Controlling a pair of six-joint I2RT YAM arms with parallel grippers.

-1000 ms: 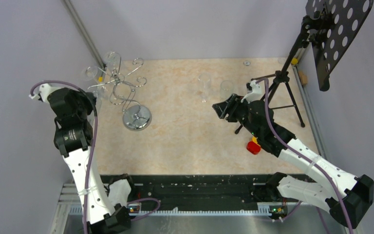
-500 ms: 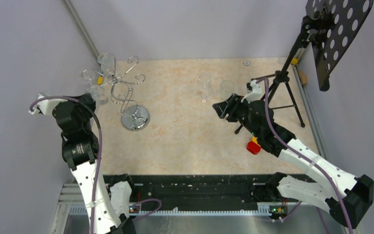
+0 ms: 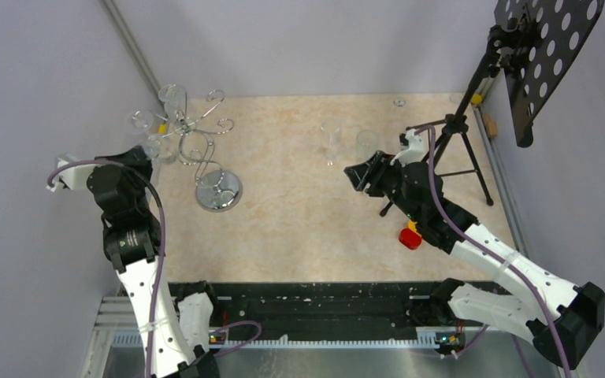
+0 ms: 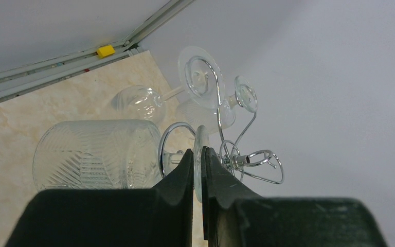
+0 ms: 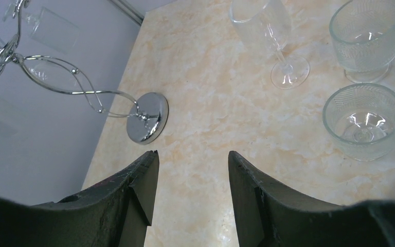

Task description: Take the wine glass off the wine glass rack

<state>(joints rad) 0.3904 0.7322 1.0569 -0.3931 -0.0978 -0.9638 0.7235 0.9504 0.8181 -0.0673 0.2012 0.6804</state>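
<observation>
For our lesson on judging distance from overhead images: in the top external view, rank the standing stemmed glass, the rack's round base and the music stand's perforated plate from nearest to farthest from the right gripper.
From the right gripper:
1. The stemmed glass, just beyond it, slightly left.
2. The rack's round base, well to the left.
3. The music stand's perforated plate, upper right corner.

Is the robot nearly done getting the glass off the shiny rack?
Not quite. Done: the grab. The left gripper is shut on the foot of a glass. In hand: that glass still hangs with its stem in a loop of the rack. Left: slide it out of the loop and clear of the rack. The right gripper is open, away from the rack.
</observation>
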